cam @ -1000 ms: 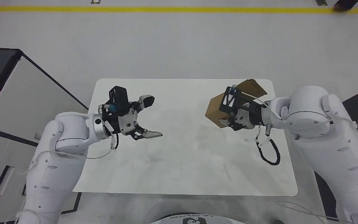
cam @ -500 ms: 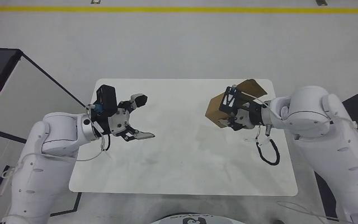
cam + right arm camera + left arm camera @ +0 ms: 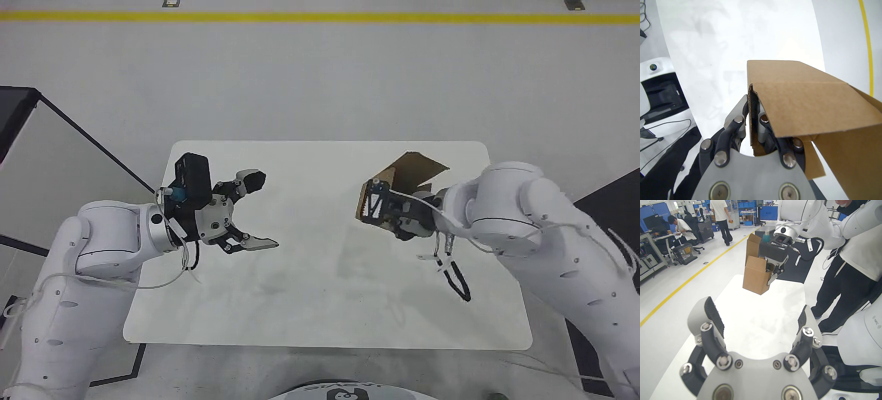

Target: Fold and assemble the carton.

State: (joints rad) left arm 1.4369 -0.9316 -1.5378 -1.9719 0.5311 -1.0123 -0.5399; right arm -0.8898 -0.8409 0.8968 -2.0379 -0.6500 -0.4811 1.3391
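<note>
White tabletop (image 3: 330, 290) lies under our left tool (image 3: 758, 309), spread wide and empty. Beyond, our right tool (image 3: 752, 109) pinches a wall of the carton (image 3: 755, 277), held off the tabletop, flaps (image 3: 753, 245) unfolded. We judge folding barely begun; next, the left tool must meet a loose flap.

The carton (image 3: 754, 277) is plain brown cardboard, and its cut edge shows darker corrugated ribs. The table (image 3: 330, 290) is white. The floor (image 3: 320, 80) is pale grey, with a yellow line (image 3: 300, 16) crossing it at the table's 12 o'clock. The left gripper (image 3: 757, 306) has white finger shells, black ribbed pads (image 3: 714, 311), black links and a silver plate. The right gripper (image 3: 772, 274) has the same colours, under a black housing. A black cable (image 3: 458, 288) loops at the carton's 4 o'clock.
</note>
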